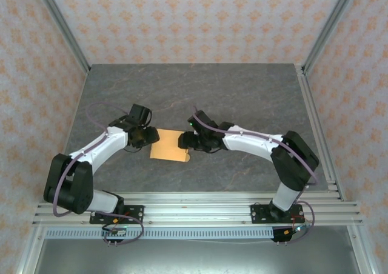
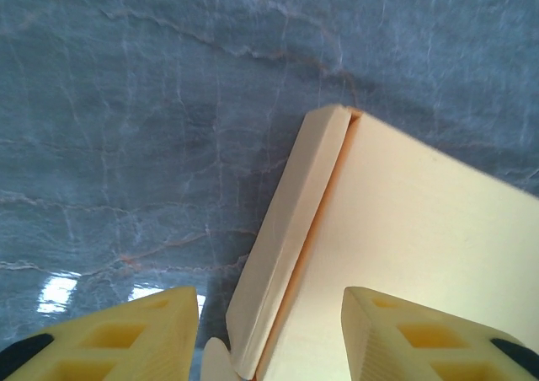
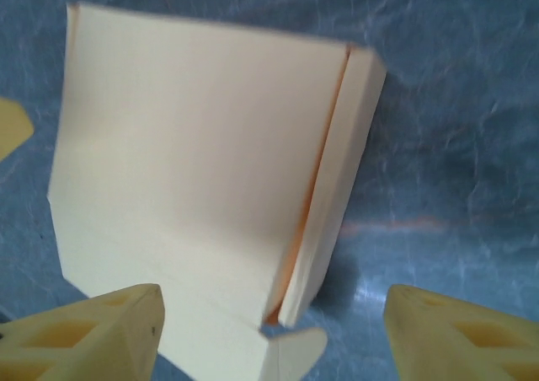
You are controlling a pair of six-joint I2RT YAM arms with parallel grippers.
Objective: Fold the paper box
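The paper box (image 1: 170, 145) lies folded flat as a small tan-orange rectangle on the grey marble table, between my two grippers. My left gripper (image 1: 147, 136) is at its left edge and my right gripper (image 1: 185, 140) at its right edge. In the left wrist view the box (image 2: 413, 229) has a narrow side flap (image 2: 290, 238) folded up. That flap runs down between the yellow fingers of the left gripper (image 2: 269, 339), which stands open and clear of the card. In the right wrist view the box (image 3: 194, 162) and a rounded tab (image 3: 299, 351) lie between the wide-open fingers of the right gripper (image 3: 274, 335).
The dark marble tabletop (image 1: 194, 92) stretches behind the box toward the back wall. Aluminium rails (image 1: 194, 210) carrying the arm bases run along the near edge. Metal frame posts (image 1: 315, 122) line the right and left sides.
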